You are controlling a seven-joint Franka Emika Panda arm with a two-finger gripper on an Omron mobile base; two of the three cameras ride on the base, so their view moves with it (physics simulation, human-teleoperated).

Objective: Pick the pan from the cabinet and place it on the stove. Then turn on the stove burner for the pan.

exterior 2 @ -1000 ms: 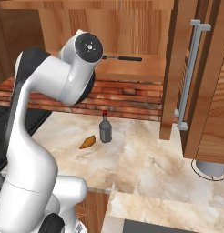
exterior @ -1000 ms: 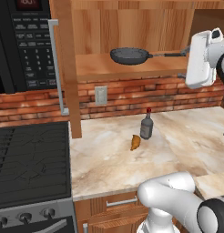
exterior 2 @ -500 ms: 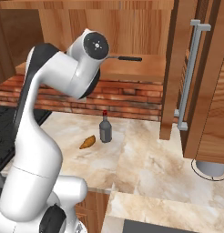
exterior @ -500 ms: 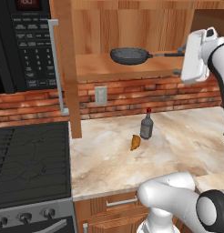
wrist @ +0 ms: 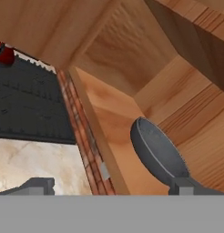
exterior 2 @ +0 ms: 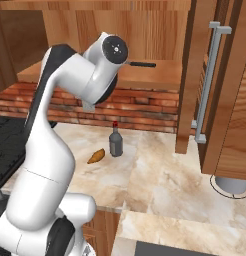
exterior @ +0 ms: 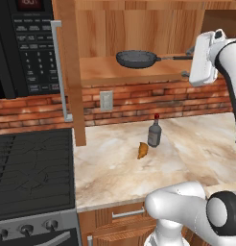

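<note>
Dark grey, the pan (exterior: 135, 58) sits on the bottom shelf of the open wooden cabinet (exterior: 139, 29), its thin handle pointing toward my claw (wrist: 111, 186). My claw spreads wide and empty at the handle's end. On the marble surface (exterior: 187, 144) below stand a bottle (exterior: 154, 132) and a croissant (exterior: 142, 150), beside the stove (exterior: 31, 168).
</note>
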